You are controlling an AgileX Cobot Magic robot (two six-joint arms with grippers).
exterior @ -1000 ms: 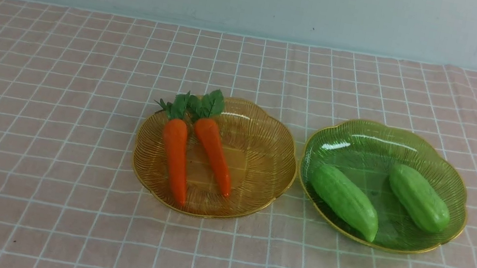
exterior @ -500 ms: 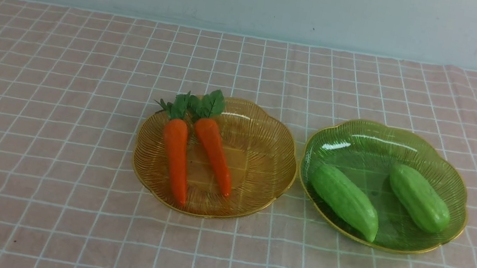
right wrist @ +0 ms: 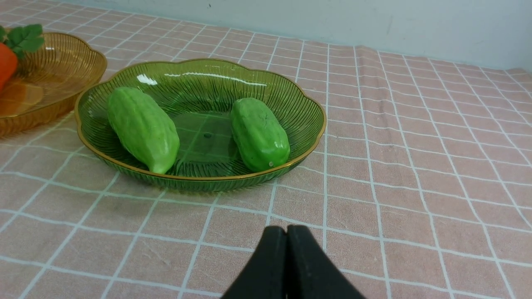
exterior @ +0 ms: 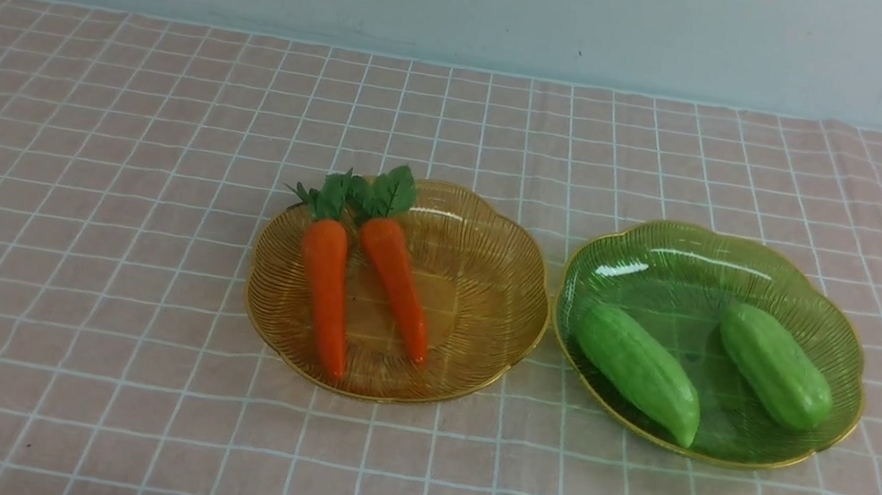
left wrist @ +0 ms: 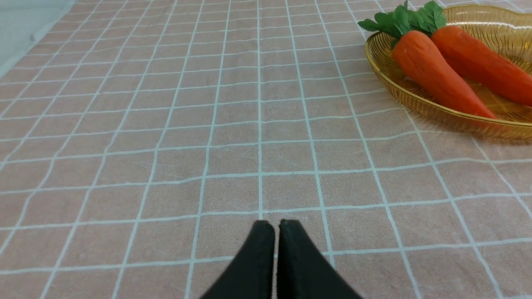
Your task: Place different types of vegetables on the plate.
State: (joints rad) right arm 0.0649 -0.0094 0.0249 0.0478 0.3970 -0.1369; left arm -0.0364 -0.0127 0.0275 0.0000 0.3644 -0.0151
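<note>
My left gripper point(left wrist: 276, 226) ends in two matte black fingers point(left wrist: 259, 257), smooth and tapering to rounded tips (no screws or markings show). My right gripper point(right wrist: 286, 230) looks the same: plain black, wedge-shaped.

An amber plate point(exterior: 479, 290) sat at centre frame on the checked cloth point(exterior: 91, 222), holding two carrots point(exterior: 327, 286) point(exterior: 396, 280) side by side, leaves toward the top. Just right of it, a green plate point(exterior: 674, 261) held two cucumbers point(exterior: 637, 371) point(exterior: 776, 366), apart and angled alike.
</note>
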